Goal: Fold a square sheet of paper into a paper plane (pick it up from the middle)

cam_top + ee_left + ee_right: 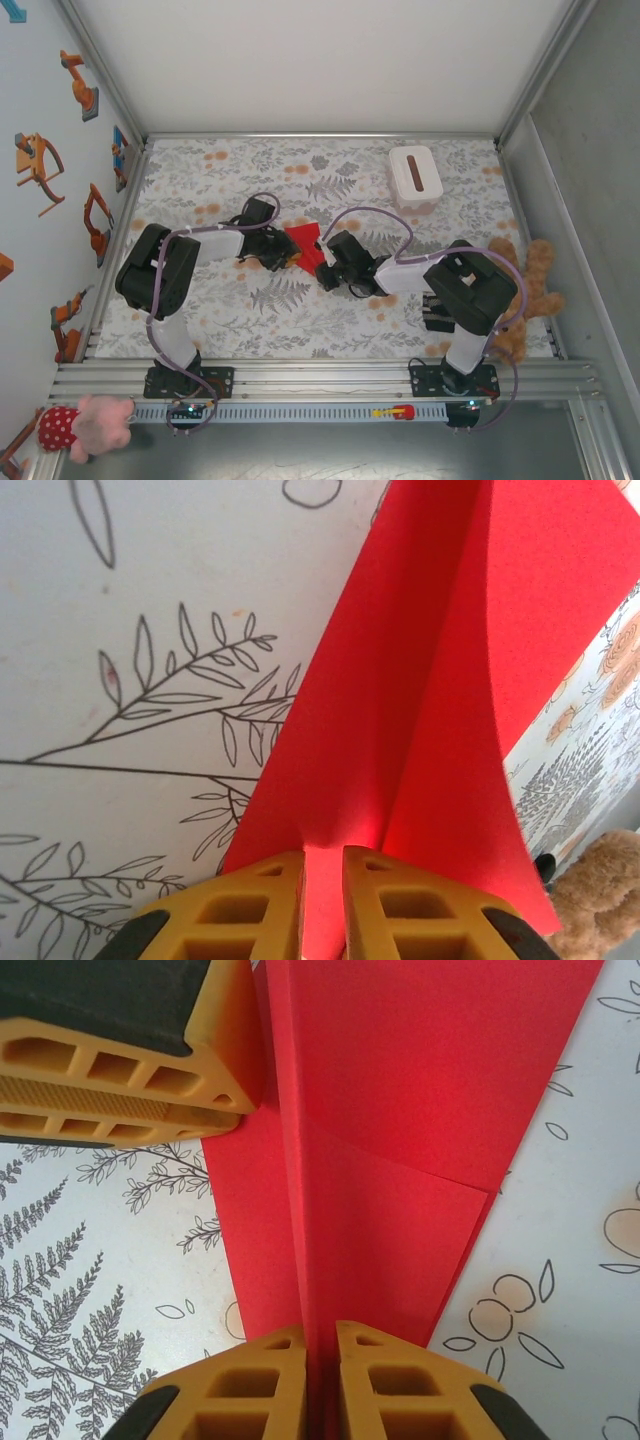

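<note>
The square sheet of paper is bright red and folded into a narrow dart-like shape with layered flaps and a raised centre crease. It lies mid-table between my two grippers. My left gripper is shut on the paper's raised fold at its left end, and one flap curls up to the right. My right gripper is shut on the centre crease of the paper at the opposite end. The left gripper's yellow fingers show across the paper in the right wrist view. From above, the left gripper and right gripper face each other.
A white box with a dark slot stands at the back right. A brown teddy bear sits at the table's right edge, also in the left wrist view as the bear. A pink plush lies by the front rail. Walls enclose the patterned table.
</note>
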{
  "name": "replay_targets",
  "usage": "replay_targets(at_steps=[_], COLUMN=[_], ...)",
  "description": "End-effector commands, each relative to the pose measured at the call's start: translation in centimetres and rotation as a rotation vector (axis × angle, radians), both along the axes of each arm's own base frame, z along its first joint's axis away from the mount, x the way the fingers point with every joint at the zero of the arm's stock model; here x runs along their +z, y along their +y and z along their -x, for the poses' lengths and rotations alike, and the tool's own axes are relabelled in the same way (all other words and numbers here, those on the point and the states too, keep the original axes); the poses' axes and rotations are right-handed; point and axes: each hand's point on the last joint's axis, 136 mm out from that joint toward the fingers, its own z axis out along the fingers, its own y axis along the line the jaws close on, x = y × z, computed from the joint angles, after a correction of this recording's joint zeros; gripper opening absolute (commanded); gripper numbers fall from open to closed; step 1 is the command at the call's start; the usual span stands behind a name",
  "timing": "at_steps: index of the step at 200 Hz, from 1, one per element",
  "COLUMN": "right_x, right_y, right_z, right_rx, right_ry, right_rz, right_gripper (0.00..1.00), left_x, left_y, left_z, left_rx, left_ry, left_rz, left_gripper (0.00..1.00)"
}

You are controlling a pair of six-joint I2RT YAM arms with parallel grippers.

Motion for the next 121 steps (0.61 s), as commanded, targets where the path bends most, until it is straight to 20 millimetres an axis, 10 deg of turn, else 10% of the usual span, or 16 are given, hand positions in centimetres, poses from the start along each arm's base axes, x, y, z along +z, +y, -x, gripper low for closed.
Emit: replay_targets(at_steps=[1, 121], right_x=[0.6, 0.5], right_y=[-0.2, -1.3], right_z=[-0.1, -0.5], right_rx=[-0.016, -0.116], right_ry=[0.006, 0.064], right_rz=[-0.014, 0.044], right_gripper=[0.16, 0.16], left_x=[-0.4, -2.2], left_y=[0.2, 0.9], left_z=[0.3, 2.1], left_rx=[0.009, -0.006], left_ry=[0.036, 0.109], left_rz=[-0.027, -0.093], left_gripper=[0.22, 0.31])
